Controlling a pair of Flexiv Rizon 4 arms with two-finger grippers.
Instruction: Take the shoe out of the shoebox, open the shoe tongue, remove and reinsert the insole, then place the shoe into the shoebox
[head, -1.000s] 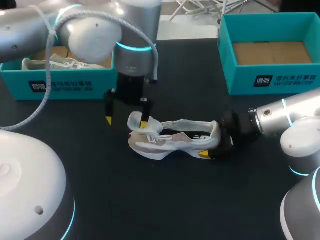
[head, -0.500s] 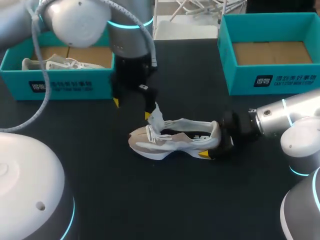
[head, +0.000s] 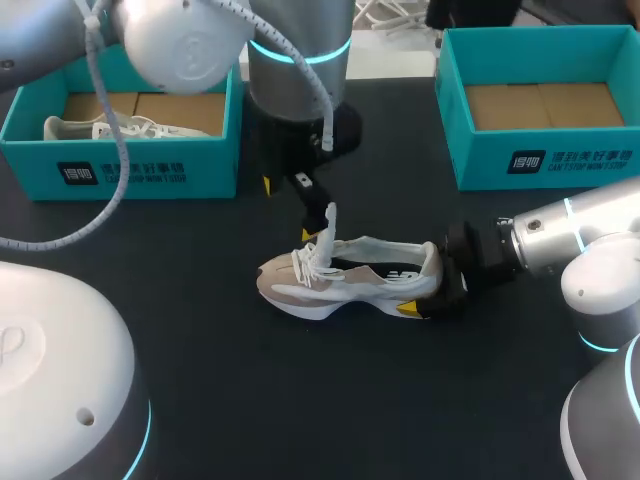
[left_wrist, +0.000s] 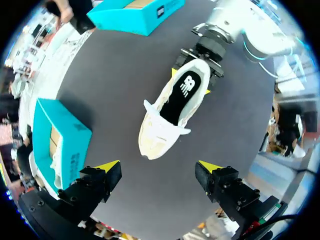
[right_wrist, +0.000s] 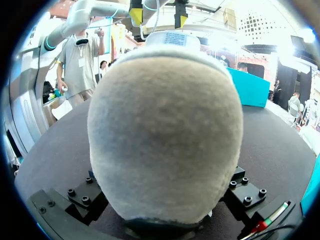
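A white shoe (head: 345, 285) is being held on its sole at the middle of the dark tabletop (head: 300, 400), outside both boxes. Its heel is being clamped from both sides by the right hand (head: 435, 283) at the shoe's right end. The left hand (head: 287, 210) is being poised above the lace end, fingers spread wide and holding nothing. The tongue (head: 328, 225) is standing upright just beside one yellow tip; whether the two are touching cannot be made out from overhead. The dark insole (left_wrist: 182, 97) is being shown open to view inside the shoe. An empty shoebox (head: 540, 160) is waiting at the far right, while a second box (head: 120, 165) at the far left is carrying another shoe. The risk is judged to lie in the insole pull. If the tongue is allowed to flop down, the opening is likely to be blocked. If the heel is being gripped too lightly, the whole shoe may be dragged up along with the insole.
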